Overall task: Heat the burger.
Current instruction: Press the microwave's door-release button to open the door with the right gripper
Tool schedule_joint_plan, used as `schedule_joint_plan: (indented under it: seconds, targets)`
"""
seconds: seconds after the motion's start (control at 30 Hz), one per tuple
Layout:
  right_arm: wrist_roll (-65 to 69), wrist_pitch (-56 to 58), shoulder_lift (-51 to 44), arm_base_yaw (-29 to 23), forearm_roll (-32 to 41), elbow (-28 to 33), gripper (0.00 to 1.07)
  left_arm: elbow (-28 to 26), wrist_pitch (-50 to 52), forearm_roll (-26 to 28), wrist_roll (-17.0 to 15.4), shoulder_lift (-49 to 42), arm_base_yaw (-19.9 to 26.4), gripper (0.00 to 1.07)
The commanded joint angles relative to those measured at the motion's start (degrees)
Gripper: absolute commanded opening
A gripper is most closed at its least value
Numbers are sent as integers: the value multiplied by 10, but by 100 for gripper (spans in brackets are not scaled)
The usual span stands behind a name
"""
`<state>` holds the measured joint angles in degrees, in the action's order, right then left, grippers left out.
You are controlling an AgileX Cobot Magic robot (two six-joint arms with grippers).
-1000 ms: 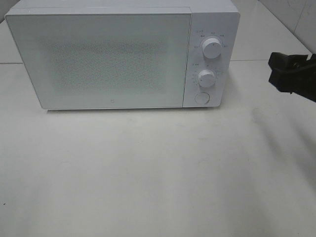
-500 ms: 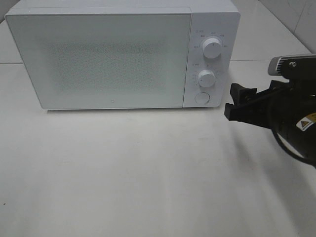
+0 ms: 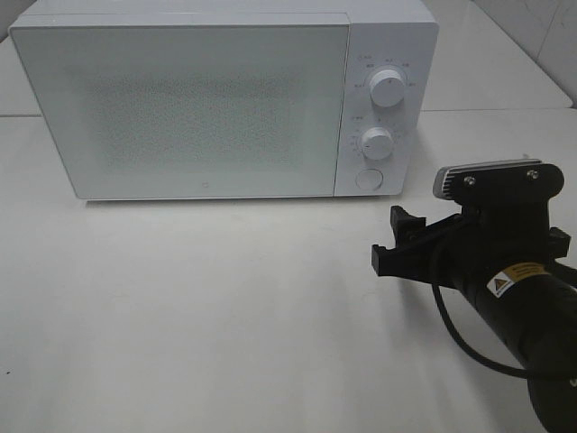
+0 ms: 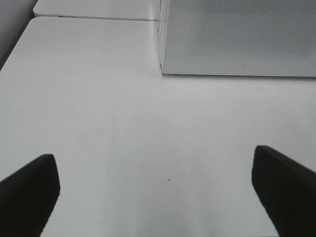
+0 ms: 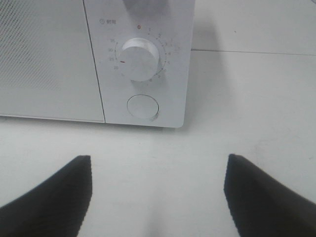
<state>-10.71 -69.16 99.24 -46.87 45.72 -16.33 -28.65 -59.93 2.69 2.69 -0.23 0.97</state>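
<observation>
The burger is out of view in every frame. The white microwave [image 3: 189,108] stands at the back of the table with its door shut. Its control panel has an upper knob [image 3: 389,87], a lower knob [image 3: 378,142] and a round button [image 3: 368,179]. My right gripper [image 3: 394,241] hovers open and empty over the table, just in front of and right of that panel. The right wrist view shows its open gripper [image 5: 158,197] facing the lower knob [image 5: 140,58] and button [image 5: 143,107]. My left gripper [image 4: 158,192] is open and empty above bare table near the microwave's [image 4: 237,39] left front corner.
The white table [image 3: 198,307] stretches in front of the microwave. A seam [image 3: 505,110] in the tabletop runs behind the right arm, with a tiled wall [image 3: 541,36] at the far right. The left arm does not show in the exterior view.
My right arm has swung in from the right edge, leftward and nearer the camera, and now sits in front of the microwave's control panel. The left gripper stays open.
</observation>
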Motion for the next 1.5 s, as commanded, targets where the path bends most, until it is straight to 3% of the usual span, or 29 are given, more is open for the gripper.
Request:
schedule_joint_plan:
  seconds: [0.03, 0.33, 0.63, 0.7, 0.83, 0.97, 1.1, 1.13, 1.2, 1.27, 1.3, 1.37, 1.5]
  targets:
    - [-7, -26, 2, -7, 1, 1, 74, 2, 5, 3, -1, -15, 0, 98]
    - [100, -21, 2, -7, 1, 1, 74, 2, 5, 3, -1, -15, 0, 98]
    - [393, -22, 2, -7, 1, 1, 74, 2, 5, 3, -1, -15, 0, 98]
    - [515, -21, 2, -7, 1, 1, 71, 2, 5, 3, -1, -15, 0, 98]
    - [625, -21, 2, -7, 1, 1, 66, 2, 5, 3, -1, -15, 0, 98]
    - [775, -21, 2, -7, 1, 1, 54, 2, 5, 3, -1, -15, 0, 98]
    - [833, -21, 2, -7, 1, 1, 43, 2, 5, 3, -1, -15, 0, 98]
    - [852, -19, 2, -7, 1, 1, 35, 2, 5, 3, -1, -15, 0, 98]
    - [862, -17, 2, -7, 1, 1, 31, 2, 5, 3, -1, -15, 0, 98]
    - [898, 3, 2, -7, 1, 1, 11, 2, 5, 3, -1, -15, 0, 98]
    - [898, 3, 2, -7, 1, 1, 11, 2, 5, 3, -1, -15, 0, 98]
    - [910, 15, 3, -7, 1, 1, 1, 2, 5, 3, -1, -15, 0, 98]
    - [910, 15, 3, -7, 3, 1, 0, 2, 5, 3, -1, -15, 0, 98]
